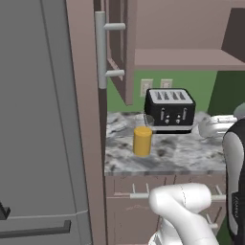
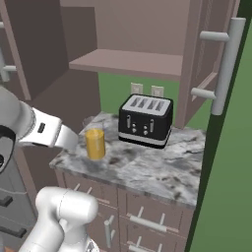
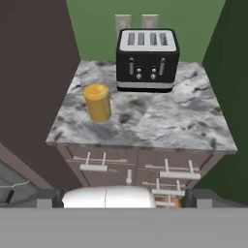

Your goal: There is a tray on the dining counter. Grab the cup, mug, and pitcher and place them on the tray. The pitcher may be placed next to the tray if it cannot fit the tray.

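The pitcher (image 1: 142, 140) stands upright on the small marbled counter (image 1: 182, 153), just left of the black toaster (image 1: 170, 109) and near the front-left corner. The robot faces it from out in front, and the gripper's state cannot be told from here. It looks a plain, smooth, rigid cylinder, probably light, possibly slick. With no handle visible, the sensible hold is across its middle, fingers either side, kept level so it doesn't tip.
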Available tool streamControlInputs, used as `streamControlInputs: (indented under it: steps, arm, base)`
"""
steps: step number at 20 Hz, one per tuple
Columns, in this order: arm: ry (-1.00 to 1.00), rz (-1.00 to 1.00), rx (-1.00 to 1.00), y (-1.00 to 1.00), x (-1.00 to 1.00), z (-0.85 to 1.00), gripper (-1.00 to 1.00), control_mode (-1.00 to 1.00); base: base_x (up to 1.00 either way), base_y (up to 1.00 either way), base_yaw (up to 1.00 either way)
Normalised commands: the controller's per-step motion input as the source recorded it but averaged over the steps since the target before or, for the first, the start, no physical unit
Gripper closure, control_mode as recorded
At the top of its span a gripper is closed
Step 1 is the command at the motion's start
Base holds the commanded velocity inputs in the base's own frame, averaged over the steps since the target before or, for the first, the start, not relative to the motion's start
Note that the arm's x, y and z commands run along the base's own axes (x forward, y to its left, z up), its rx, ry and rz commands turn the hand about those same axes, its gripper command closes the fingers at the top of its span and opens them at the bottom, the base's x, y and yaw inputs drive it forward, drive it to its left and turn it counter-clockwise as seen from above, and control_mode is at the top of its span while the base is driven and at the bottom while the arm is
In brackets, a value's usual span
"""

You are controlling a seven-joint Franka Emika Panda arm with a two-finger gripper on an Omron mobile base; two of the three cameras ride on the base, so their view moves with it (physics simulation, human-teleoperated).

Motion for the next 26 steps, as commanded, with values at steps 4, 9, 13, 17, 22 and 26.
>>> streamControlInputs:
  steps: [4,9,13,17,22,26]
  arm:
    - [0.08,0.07,0.0,0.2,0.75,-0.39,-1.0,-1.0]
    - [0.12,0.15,0.0,0.11,0.66,-0.52,-1.0,-1.0]
    - [0.02,0.07,0.0,0.07,0.38,-0.59,-1.0,-1.0]
    - [0.0,0.0,-0.06,0.14,0.55,-0.49,-1.0,-1.0]
    - [0.0,0.0,-0.11,0.02,0.52,-0.34,-1.0,-1.0]
    - [0.0,0.01,-0.02,0.0,0.66,-0.12,-1.0,-1.0]
  base:
    - [0.0,0.0,0.0]
    - [0.0,0.0,0.0]
    - [0.0,0.0,0.0]
    - [0.0,0.0,0.0]
    - [0.0,0.0,0.0]
    - [0.0,0.0,0.0]
